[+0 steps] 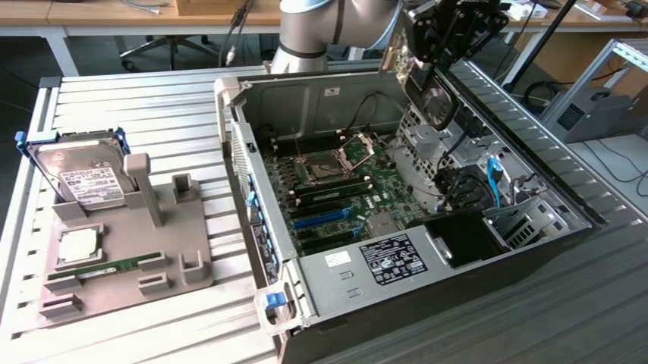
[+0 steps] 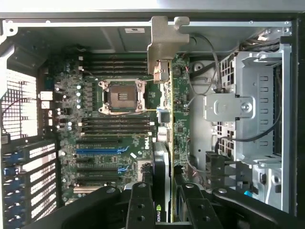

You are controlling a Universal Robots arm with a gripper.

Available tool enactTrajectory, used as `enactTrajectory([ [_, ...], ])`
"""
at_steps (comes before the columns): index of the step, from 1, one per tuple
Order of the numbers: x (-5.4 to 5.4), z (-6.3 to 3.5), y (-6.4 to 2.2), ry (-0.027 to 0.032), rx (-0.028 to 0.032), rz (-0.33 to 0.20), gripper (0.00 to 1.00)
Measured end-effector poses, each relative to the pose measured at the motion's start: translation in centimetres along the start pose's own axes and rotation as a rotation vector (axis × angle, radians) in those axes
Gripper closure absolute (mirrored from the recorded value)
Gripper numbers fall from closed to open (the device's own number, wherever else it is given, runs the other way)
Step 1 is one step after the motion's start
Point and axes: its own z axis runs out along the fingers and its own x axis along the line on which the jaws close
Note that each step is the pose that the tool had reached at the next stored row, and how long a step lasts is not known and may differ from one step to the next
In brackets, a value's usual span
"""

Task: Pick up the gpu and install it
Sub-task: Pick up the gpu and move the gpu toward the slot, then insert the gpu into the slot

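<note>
One slatted metal table (image 1: 132, 106) carries open case (image 1: 303, 98); jaws part-closed, gripping gpu (image 2: 161, 167); benches (image 1: 102, 11) behind.

Lab with workbenches (image 1: 91, 14), swivel chair (image 1: 165, 47)

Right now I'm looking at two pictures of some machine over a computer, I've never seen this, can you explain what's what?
The grey tube is a robot arm. One picture comes from a camera off the arm, the other from a camera on its wrist, looking into the open computer case. Its gripper is shut on the gpu, a black card held over the motherboard. Beside the case, on the slatted table, a grey holder carries a hard drive and a green RAM stick.
</note>
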Motion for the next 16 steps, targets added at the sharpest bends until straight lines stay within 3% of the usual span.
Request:
enactTrajectory([
  [2,-0.9,0.02,0.00,-0.0001,-0.0001,0.000,0.73],
  [7,-1.9,0.04,0.01,0.0000,0.0000,0.000,0.73],
  [16,-1.9,0.04,0.01,0.0000,0.0000,0.000,0.73],
])
